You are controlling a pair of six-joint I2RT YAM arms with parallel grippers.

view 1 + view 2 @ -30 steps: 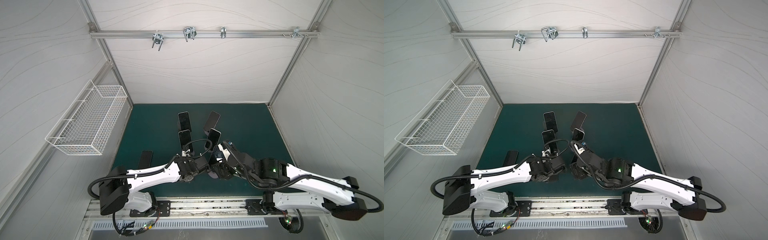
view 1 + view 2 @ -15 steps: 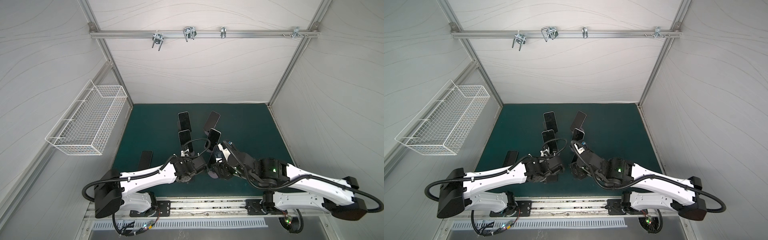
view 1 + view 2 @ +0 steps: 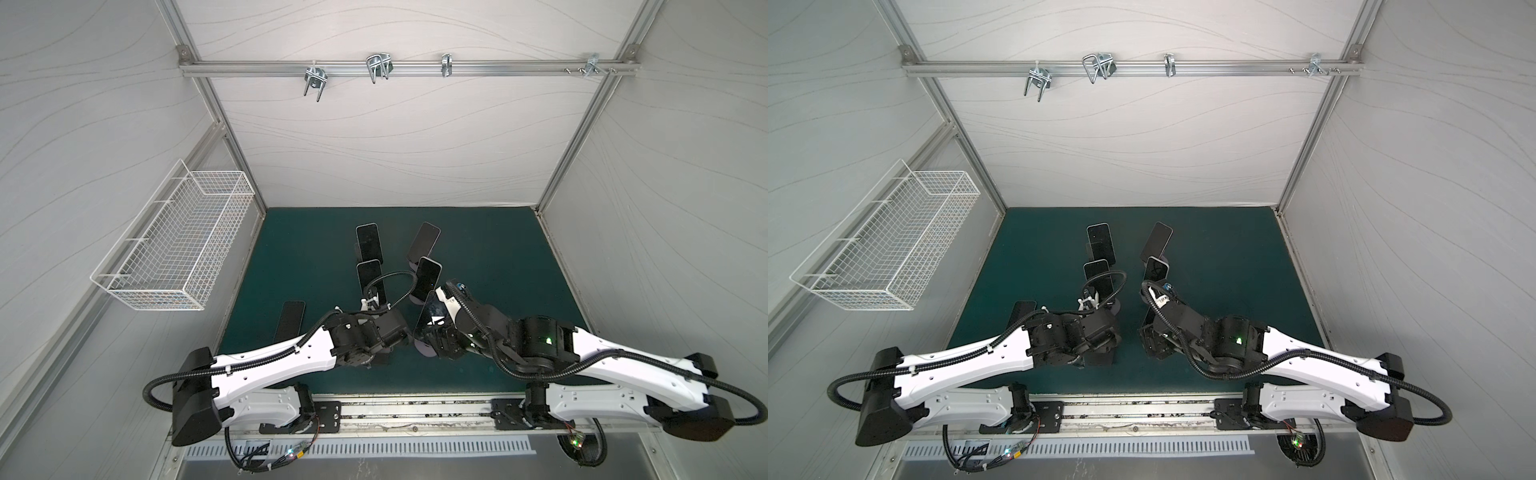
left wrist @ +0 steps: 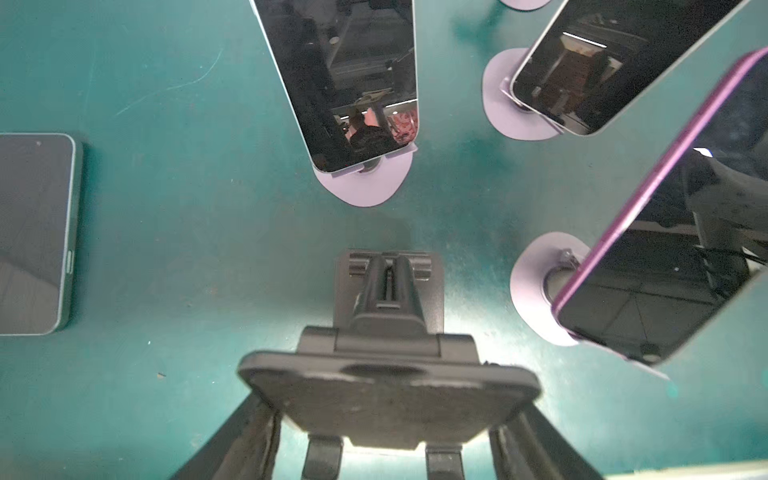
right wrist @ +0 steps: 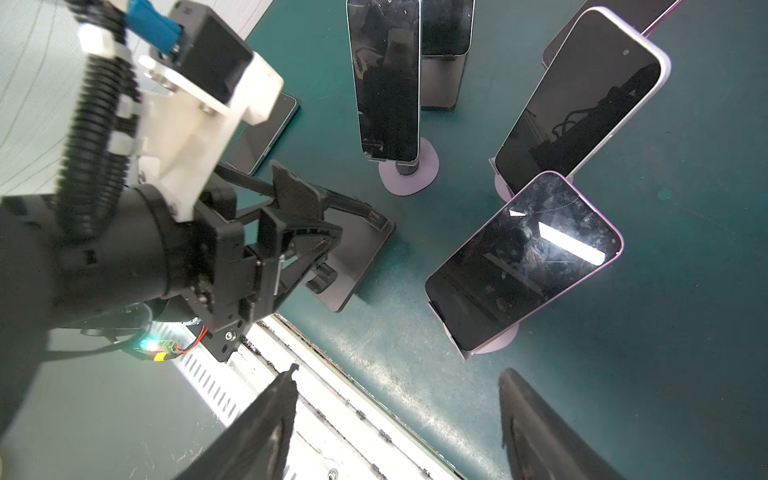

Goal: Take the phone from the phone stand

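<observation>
Phone: purple-rimmed phone, tilted on its lilac stand, front-mid of mat; not gripped.
R gripper: right gripper wide, empty, just short of phone's low end.
L gripper: left gripper looks clamped on back plate of empty black stand.
Done: one flat phone lies off-stand on mat.
Left: prob. grasp, lift off, set down; 4 other phones on stands behind.
Edges: phone's long sides + top end free; bottom sits in stand lip.
Room: open mat on right in both top views; tight toward L arm; next phone just behind; front rail near.
</observation>
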